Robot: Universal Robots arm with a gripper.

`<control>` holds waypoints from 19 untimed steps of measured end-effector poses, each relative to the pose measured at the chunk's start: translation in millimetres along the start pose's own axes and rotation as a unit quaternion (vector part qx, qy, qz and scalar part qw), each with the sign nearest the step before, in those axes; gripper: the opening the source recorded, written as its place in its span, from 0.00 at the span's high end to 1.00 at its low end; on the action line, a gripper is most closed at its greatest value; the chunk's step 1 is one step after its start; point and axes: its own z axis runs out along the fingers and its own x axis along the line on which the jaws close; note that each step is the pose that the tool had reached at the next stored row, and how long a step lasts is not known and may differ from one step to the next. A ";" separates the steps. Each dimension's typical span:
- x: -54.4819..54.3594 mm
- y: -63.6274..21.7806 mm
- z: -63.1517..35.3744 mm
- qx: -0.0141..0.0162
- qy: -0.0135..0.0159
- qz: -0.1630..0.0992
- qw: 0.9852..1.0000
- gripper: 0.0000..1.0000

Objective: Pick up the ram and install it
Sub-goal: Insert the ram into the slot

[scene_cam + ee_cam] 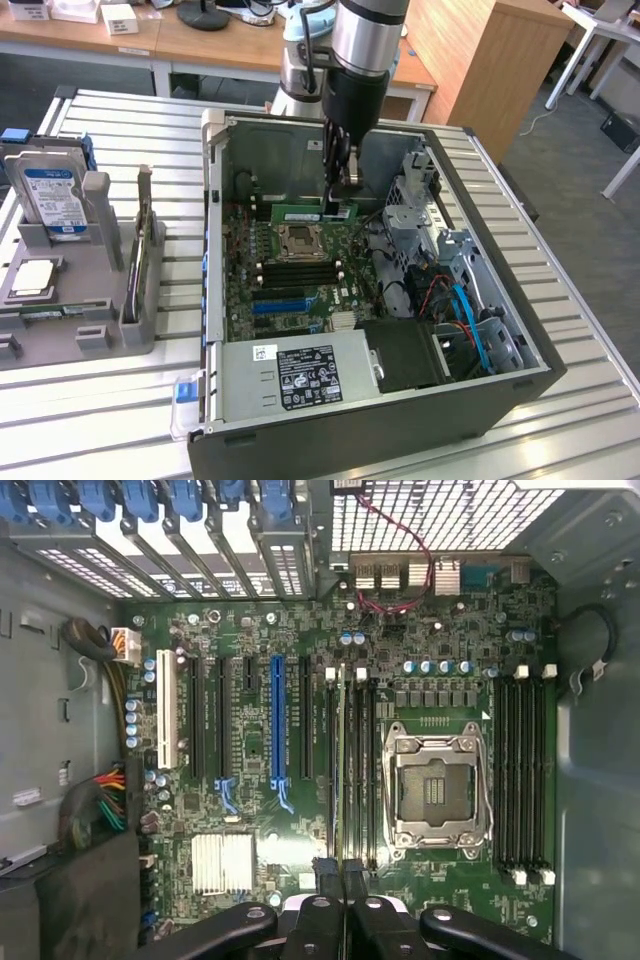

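Note:
The ram (303, 212), a long green stick with a small white label, hangs level inside the open computer case (215, 200), well above the motherboard (245, 285), over the memory slots on the near side of the CPU socket (298, 240). My gripper (342, 198) reaches straight down into the case and is shut on the ram's end at the exterior view's right. In the wrist view the ram (342, 770) appears edge-on as a thin strip over the black memory slots (358, 770) beside the CPU socket (435, 785), pinched in my gripper (342, 878). It does not touch a slot.
A grey fixture (100, 300) at the exterior view's left holds a silver hard drive (55, 200) and a square CPU chip (30, 278). Inside the case are a power supply (300, 375), a metal drive cage (410, 210) and blue cables (465, 310). Case walls surround the arm.

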 end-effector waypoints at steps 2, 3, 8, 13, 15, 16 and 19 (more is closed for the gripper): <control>0.0 0.0 3.2 0.000 0.000 0.000 1.000 0.88; -0.1 0.1 4.3 0.000 0.000 0.000 1.000 0.88; -0.1 0.1 4.5 0.000 0.000 0.000 1.000 0.88; -0.2 0.1 10.2 0.000 0.000 0.000 1.000 0.88; -0.2 0.1 12.4 0.000 0.000 0.000 1.000 0.88; -0.2 0.1 13.7 0.000 0.000 0.000 1.000 0.88; -0.3 0.1 14.6 0.000 0.000 0.000 1.000 0.88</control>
